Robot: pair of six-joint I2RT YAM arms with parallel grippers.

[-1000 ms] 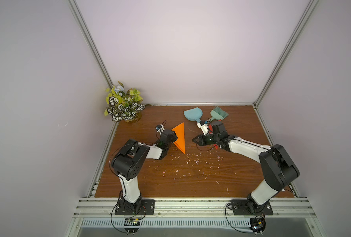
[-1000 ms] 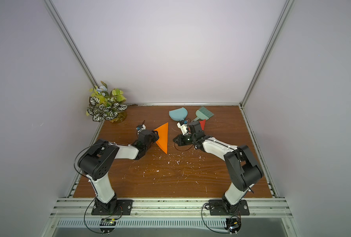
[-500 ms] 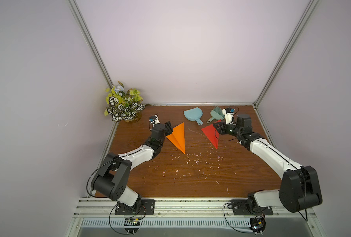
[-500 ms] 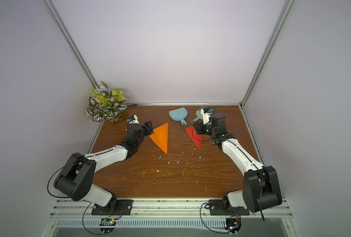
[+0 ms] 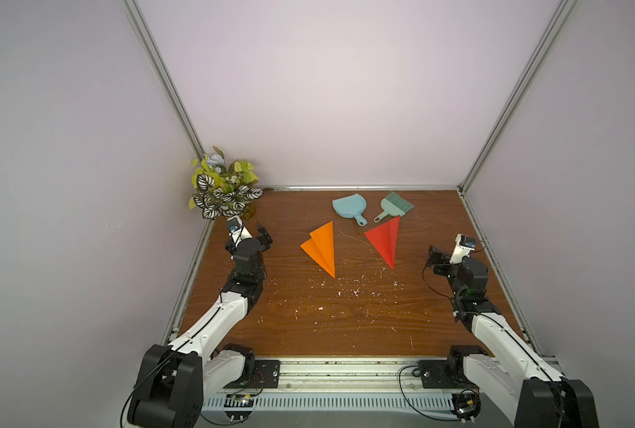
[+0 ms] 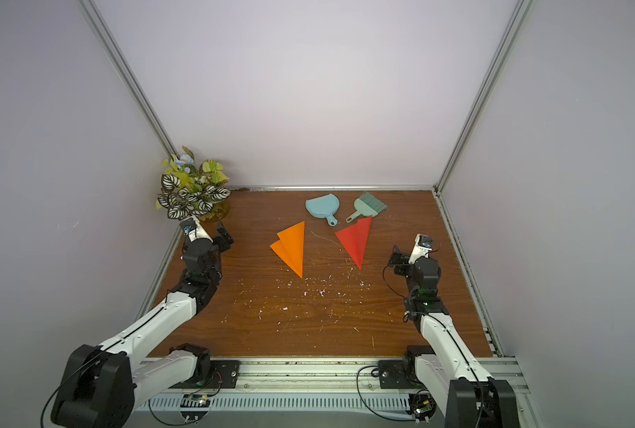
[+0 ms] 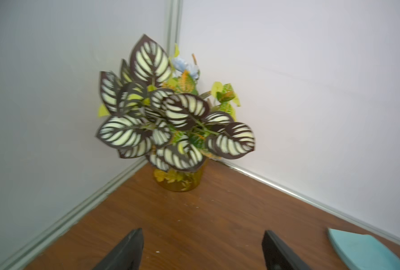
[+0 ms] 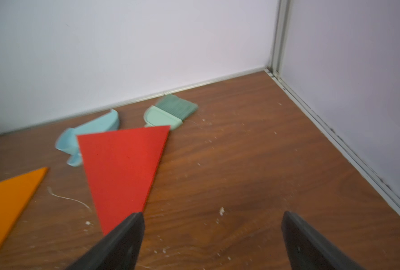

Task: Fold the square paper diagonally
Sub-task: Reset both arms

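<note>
Both folds look done. The left claw [image 7: 201, 233] and right claw [image 8: 213, 215] are spread, empty. Retreat high, without brushing the orange paper [image 5: 323, 248] or red paper [image 5: 384, 241] at frame centre.

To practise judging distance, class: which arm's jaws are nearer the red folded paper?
Right. The right arm ends well to the right of the red paper, not touching it; the left arm ends beyond the orange paper, by the plant.

Bright, even, diffuse light with faint shadows; sharp top views, softly blurred wrist views.
</note>
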